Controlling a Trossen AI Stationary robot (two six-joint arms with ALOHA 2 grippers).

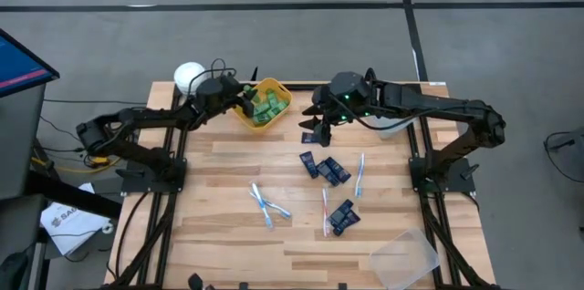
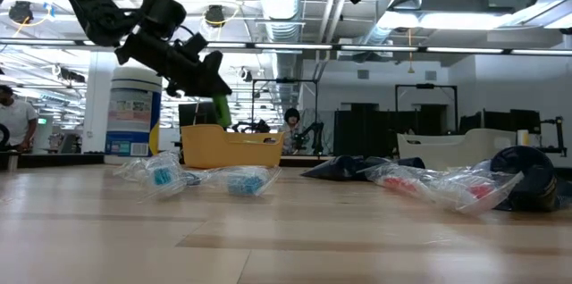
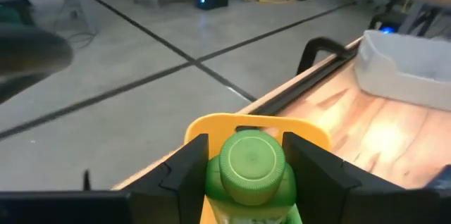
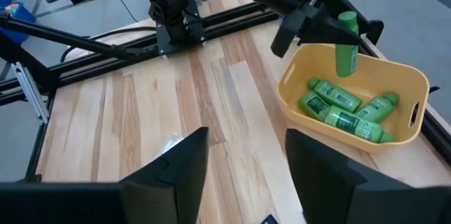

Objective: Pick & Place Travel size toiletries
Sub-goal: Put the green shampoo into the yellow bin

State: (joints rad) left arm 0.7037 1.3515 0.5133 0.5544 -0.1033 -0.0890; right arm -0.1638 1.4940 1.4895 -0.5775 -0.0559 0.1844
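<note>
1. Bottle [image 4: 345,53]: I see the left gripper [image 3: 246,171] fingers clamped on it, long axis hanging down, yellow bin [image 4: 409,79] directly below.
2. Right gripper [image 4: 243,157] fingers apart, farther off, over the surface.

Even overhead light, glare on tabletop [image 3: 394,129], blurred wrist foreground.
</note>
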